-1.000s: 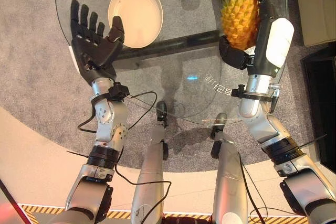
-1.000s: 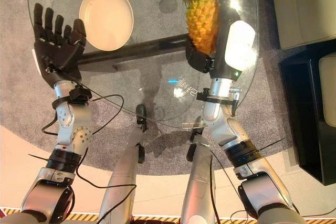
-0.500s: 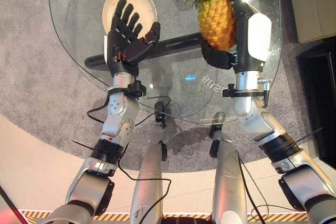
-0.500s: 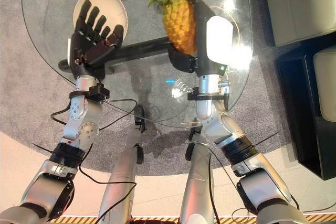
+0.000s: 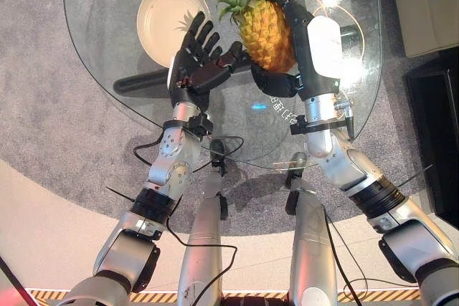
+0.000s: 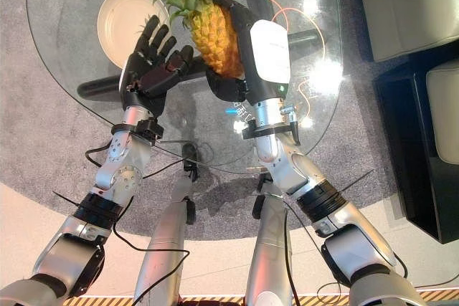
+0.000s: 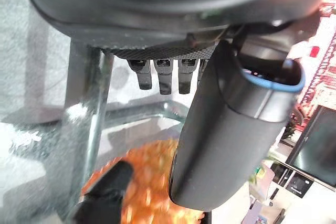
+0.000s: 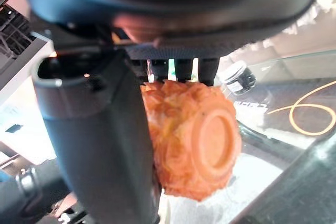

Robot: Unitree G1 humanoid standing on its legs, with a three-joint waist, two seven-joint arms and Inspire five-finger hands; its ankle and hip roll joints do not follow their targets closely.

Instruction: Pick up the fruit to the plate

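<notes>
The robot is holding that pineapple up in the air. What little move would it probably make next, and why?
Probably carry the pineapple a bit further to the robot's left, toward the plate. The right hand is curled round the fruit, held above the glass table, and the plate lies bare. The open left hand is close beside the fruit, so it may steady it or take it over first.

My left hand [image 5: 203, 62] stands spread at nine o'clock of the pineapple [image 5: 264, 23], between it and the plate [image 5: 159, 16]. The plate's surface looks bare, I think, beyond those fingers.
</notes>
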